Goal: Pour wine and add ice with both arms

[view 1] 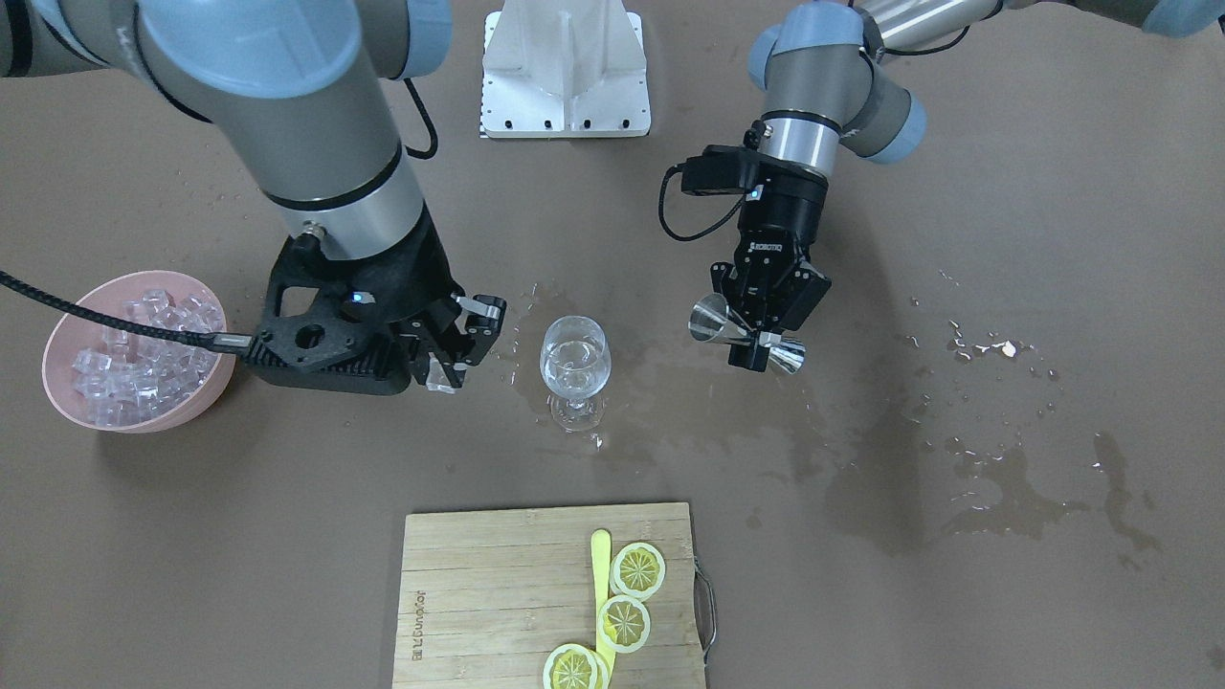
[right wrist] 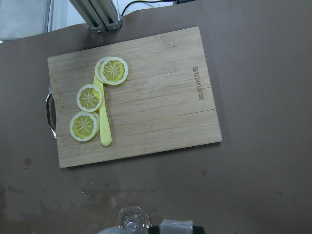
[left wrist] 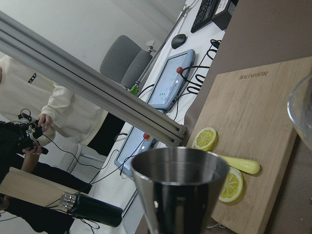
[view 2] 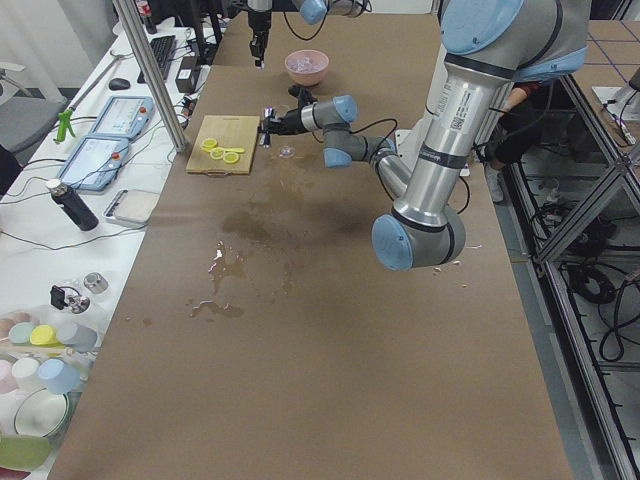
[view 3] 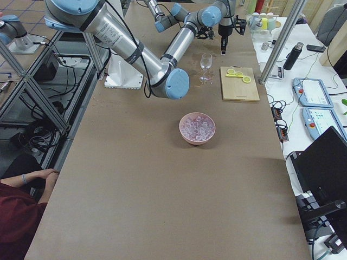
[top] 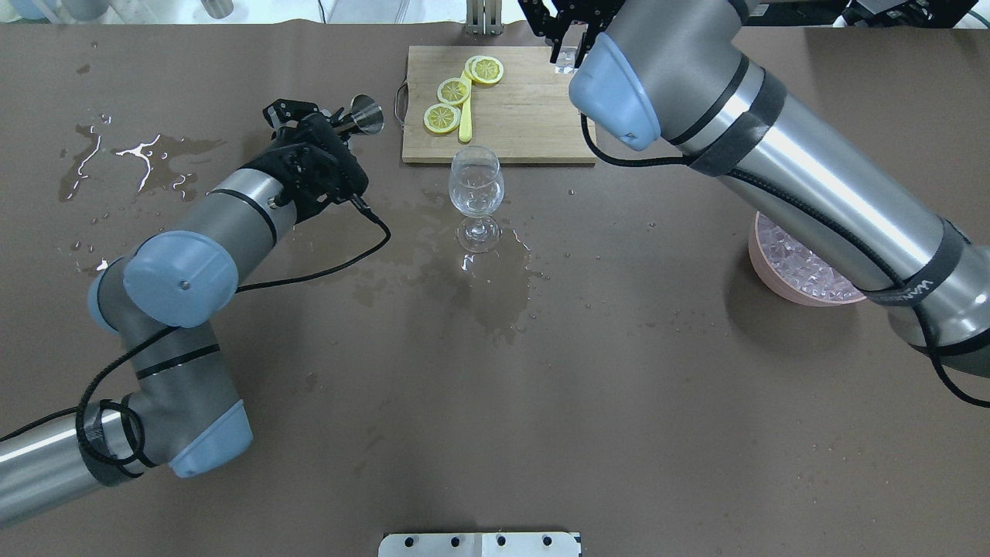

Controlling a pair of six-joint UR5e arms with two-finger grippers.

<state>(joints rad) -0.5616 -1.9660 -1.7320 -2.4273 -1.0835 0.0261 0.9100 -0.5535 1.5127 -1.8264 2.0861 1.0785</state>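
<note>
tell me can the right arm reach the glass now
Probably yes: the right gripper, shut on an ice cube, hangs beside the glass; nothing stands between; the left gripper holds the jigger opposite.

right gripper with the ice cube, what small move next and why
Probably shift the right gripper sideways until the ice cube hangs over the wine glass, before opening. The front view shows the cube clamped beside the glass's mouth, not above it, and the right wrist view has the glass off to one side. The left gripper holds the jigger apart from it.
</note>
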